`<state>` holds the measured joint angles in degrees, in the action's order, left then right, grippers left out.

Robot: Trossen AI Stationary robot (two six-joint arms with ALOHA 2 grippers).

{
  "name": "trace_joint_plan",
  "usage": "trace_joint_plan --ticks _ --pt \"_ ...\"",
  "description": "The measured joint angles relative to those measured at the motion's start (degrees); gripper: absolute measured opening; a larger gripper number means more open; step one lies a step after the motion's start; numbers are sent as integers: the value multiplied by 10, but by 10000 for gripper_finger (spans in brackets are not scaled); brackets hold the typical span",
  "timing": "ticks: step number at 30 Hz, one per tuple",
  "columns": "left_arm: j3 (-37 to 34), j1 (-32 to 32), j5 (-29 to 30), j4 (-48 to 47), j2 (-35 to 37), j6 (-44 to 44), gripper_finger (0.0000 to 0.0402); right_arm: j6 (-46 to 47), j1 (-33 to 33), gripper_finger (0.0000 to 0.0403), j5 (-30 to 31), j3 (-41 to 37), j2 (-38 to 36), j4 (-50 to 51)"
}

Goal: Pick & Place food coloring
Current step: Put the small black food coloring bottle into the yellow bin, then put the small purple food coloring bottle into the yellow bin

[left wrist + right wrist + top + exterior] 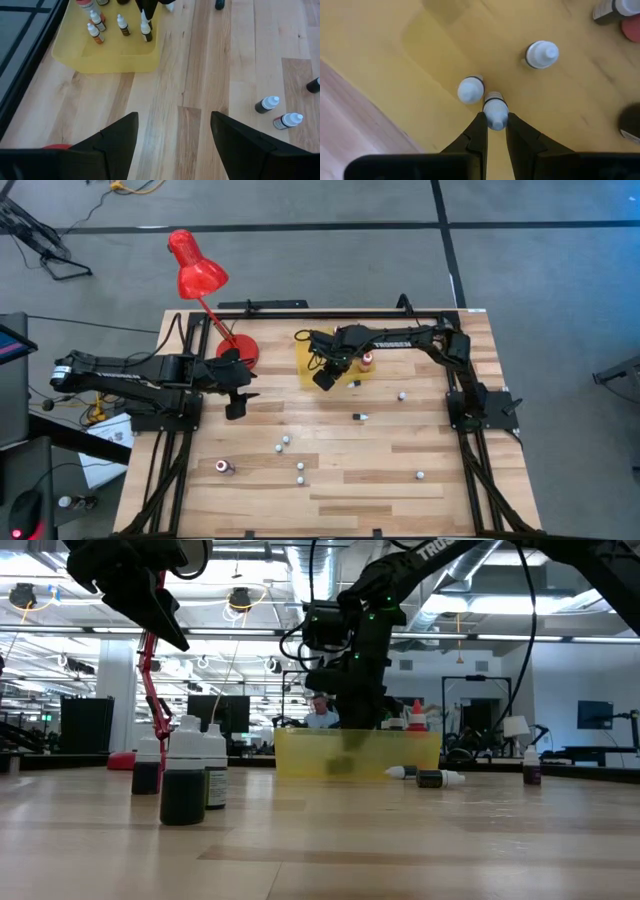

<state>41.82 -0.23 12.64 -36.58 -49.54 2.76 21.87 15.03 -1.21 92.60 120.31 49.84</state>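
Observation:
The food coloring is a set of tiny bottles with pale caps. Several stand on the yellow mat [107, 55], which has a low rim, among them an orange one [94, 32], a dark one [123, 26], and one [495, 112] in my shut right gripper [495, 117]. Several others are scattered on the wood, such as two bottles [282, 446] and a red one [224, 467]. My left gripper [172, 117] hangs open above bare wood beside the red lamp's base [240, 348], touching nothing. My right gripper pinches one bottle between its two fingers at the pale cap and neck [495, 119]. It comes from above, pointing down. The bottle [145, 31] stands upright under the fingers near the mat's near rim. Whether its base rests on the mat I cannot tell.
A red desk lamp [197, 272] stands at the table's far left. A bottle [471, 90] stands right beside the held one, and another [541, 54] stands farther off. A dark bottle [430, 778] lies on its side near the mat. Three bottles [183, 780] stand close to the low camera.

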Motion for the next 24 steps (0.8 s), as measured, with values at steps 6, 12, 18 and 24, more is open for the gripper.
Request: trace_joint_plan --ticks 6,12,18,24 --pt "0 0 0 0 0 0 242 0 1 63 -1 0 0 0" --pt "0 0 0 0 0 0 242 0 1 111 0 0 0 0" --pt "0 0 0 0 0 -2 242 -23 5 145 -1 30 -6 53" --pt "0 0 -1 -1 0 -2 242 -61 8 144 1 139 -32 162"
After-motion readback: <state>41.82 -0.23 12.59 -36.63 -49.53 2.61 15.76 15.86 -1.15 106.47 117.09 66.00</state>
